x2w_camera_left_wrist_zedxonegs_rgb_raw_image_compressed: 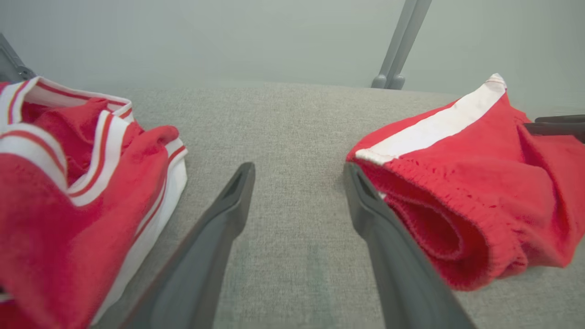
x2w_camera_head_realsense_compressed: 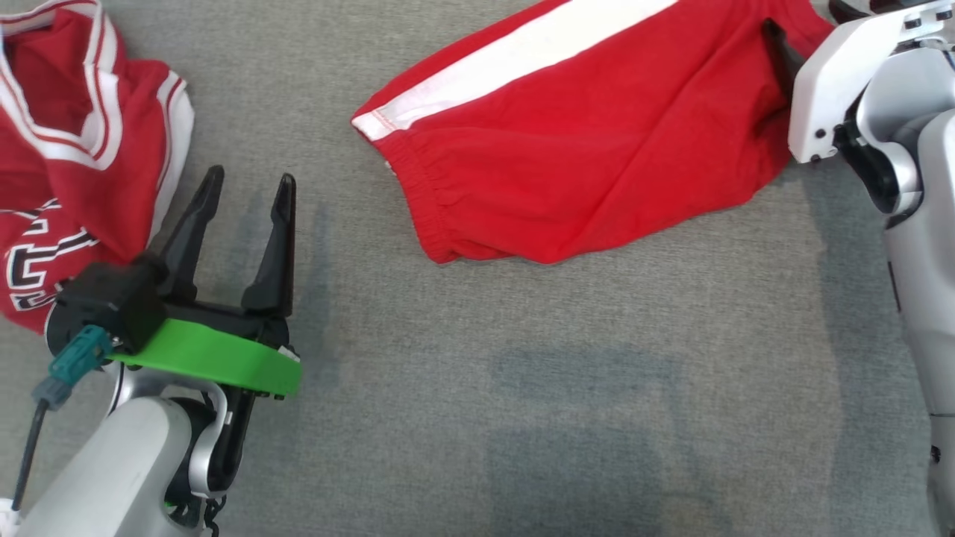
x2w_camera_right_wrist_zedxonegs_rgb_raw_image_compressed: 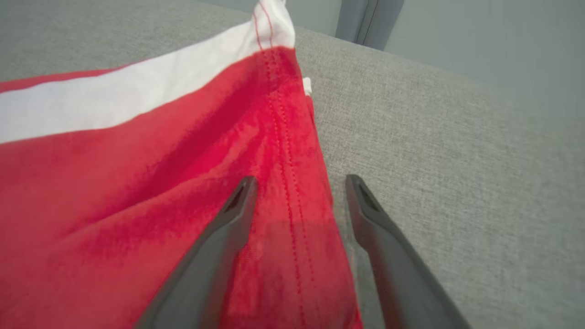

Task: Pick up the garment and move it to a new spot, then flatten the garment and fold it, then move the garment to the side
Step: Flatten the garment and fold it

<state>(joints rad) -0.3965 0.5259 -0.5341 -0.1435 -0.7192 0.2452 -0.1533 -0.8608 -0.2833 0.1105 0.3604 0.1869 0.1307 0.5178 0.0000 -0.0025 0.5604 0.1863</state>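
Note:
The garment, red shorts with a white side stripe and an elastic waistband, lies half-flattened at the top middle of the grey cloth surface. My left gripper stands open over bare cloth, left of the waistband and apart from it; the left wrist view has its fingers spread with the shorts beside the right one. At the shorts' right end my right gripper is open. In the right wrist view its fingers straddle the stitched edge of the shorts without closing on it.
A crumpled red jersey with white trim lies at the left edge, close to my left gripper, and shows again in the left wrist view. The grey cloth surface stretches bare toward the front. A grey post stands beyond the far edge.

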